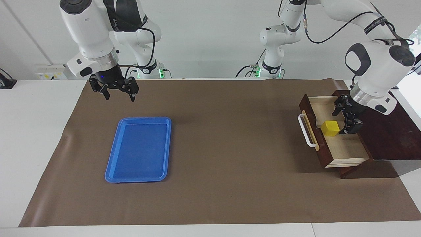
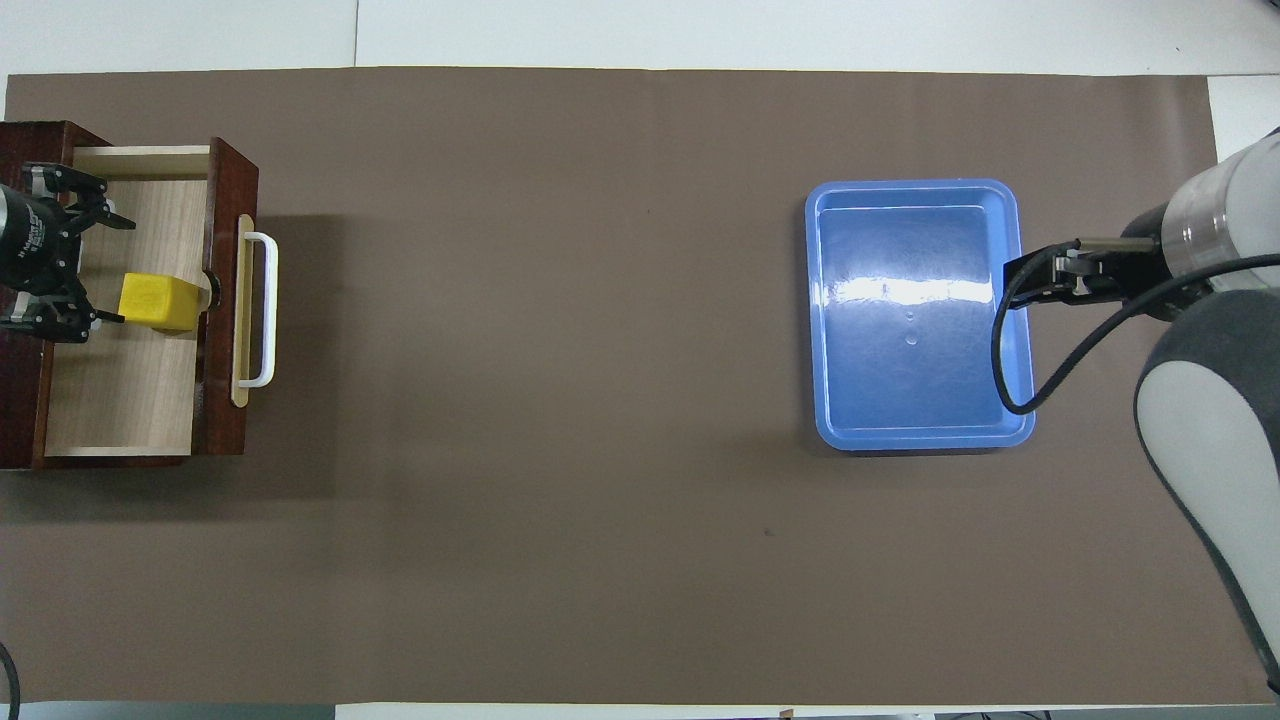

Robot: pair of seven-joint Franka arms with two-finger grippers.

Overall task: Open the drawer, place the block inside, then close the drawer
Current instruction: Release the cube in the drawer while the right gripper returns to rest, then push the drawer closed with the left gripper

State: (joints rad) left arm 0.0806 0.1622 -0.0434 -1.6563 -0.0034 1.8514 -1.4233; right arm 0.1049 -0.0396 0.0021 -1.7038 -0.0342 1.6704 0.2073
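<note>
The dark wooden drawer (image 1: 308, 110) (image 2: 226, 420) stands pulled out of its box (image 1: 388, 138), its white handle (image 1: 304, 130) (image 2: 266, 310) facing the table's middle. The yellow block (image 1: 330, 128) (image 2: 156, 302) rests on the drawer's light wood floor, just inside the front wall. My left gripper (image 1: 344, 118) (image 2: 112, 270) is above the drawer, open, its fingers spread wide. The block sits below them and is not gripped. My right gripper (image 1: 119, 96) (image 2: 1040, 278) hangs open over the mat by the blue tray's edge and is moving.
A flat blue tray (image 1: 113, 161) (image 2: 1015, 300) lies on the brown mat (image 1: 230, 148) toward the right arm's end of the table. The drawer's box stands at the left arm's end, partly off the mat.
</note>
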